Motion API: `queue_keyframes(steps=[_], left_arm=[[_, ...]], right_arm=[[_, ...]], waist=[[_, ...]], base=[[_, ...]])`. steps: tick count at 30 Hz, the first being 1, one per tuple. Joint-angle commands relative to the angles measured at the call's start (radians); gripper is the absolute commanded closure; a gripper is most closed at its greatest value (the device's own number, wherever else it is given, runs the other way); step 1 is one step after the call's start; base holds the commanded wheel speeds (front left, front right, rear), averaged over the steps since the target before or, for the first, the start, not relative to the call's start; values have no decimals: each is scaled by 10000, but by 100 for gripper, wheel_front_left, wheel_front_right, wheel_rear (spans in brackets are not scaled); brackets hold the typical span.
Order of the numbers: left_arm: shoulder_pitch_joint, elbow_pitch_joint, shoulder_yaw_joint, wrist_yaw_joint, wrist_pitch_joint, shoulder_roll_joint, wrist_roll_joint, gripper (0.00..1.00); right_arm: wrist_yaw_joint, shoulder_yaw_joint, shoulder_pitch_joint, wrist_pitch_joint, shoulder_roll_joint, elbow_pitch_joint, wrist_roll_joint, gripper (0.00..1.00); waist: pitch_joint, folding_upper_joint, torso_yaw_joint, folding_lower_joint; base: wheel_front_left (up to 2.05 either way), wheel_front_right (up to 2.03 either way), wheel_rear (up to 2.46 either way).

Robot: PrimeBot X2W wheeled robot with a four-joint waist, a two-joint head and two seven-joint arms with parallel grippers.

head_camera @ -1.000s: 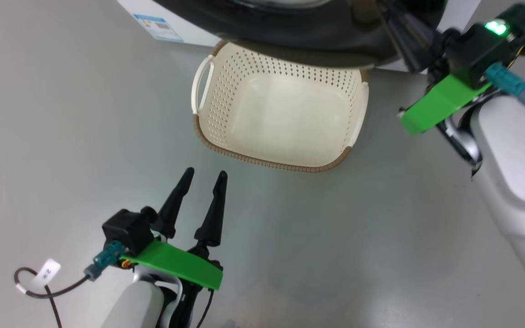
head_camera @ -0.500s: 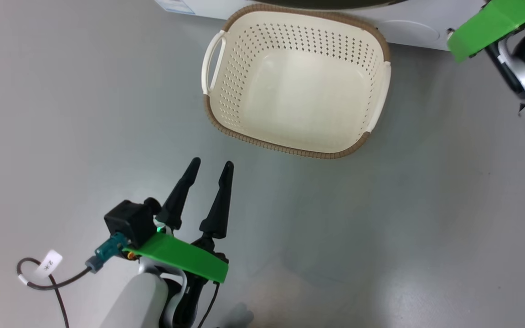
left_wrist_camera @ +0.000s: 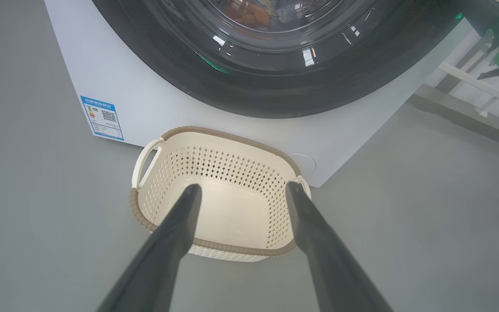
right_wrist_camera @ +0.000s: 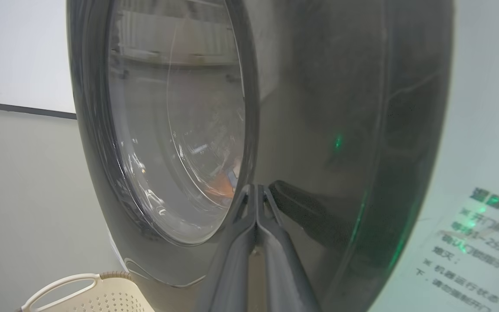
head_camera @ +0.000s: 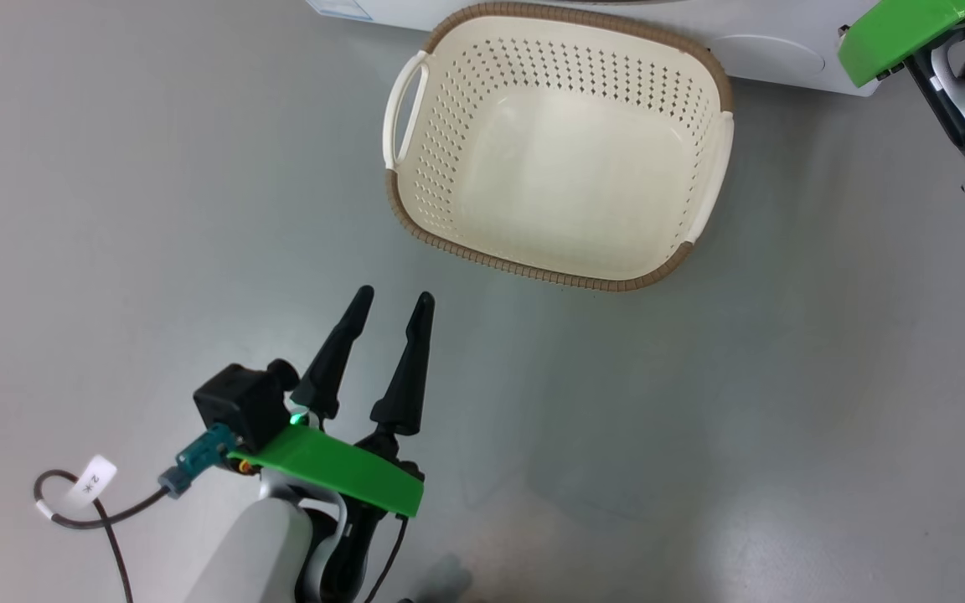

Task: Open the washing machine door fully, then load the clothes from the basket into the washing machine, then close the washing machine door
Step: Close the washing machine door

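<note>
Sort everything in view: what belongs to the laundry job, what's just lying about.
Job: washing machine, washing machine door, clothes behind its glass, empty basket, left gripper, right gripper.
Lying about: blue label sticker, tagged cable, grey floor.

This looks like a robotics lab or test room rigged for laundry rather than a home. The washing machine (left_wrist_camera: pixel 145 108) stands on a smooth, seamless grey floor (head_camera: pixel 156 209), and its blue label (left_wrist_camera: pixel 102 118) is stuck on its front. Beyond it, a plain white wall (right_wrist_camera: pixel 15 47) meets a dark strip (right_wrist_camera: pixel 20 110). To its right run pale frame rails (left_wrist_camera: pixel 470 78). A cream basket (left_wrist_camera: pixel 232 167) sits just in front.
</note>
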Motion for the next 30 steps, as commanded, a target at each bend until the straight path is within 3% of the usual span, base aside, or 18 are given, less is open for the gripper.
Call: queue_keyframes(steps=[1,15,23,30], left_arm=[[-27,-164,322,-27,-65,268,-54,0],[155,80,532,-27,-65,268,226,0],[632,473,874,-27,-65,268,701,0],[1399,693,1409,-27,-65,410,1089,0]], right_arm=[[-92,-271,-196,12,33,-176,-50,100],[-92,-161,1082,12,126,-321,307,100],[-92,-685,3379,12,345,-1054,722,100],[-92,-1483,5812,12,1175,-1818,889,100]], waist=[[-30,0,-10,0],[-1042,0,-343,0],[-2564,0,-911,0],[-4096,0,-1702,0]], base=[[0,0,0],[0,0,0],[0,0,0],[0,0,0]])
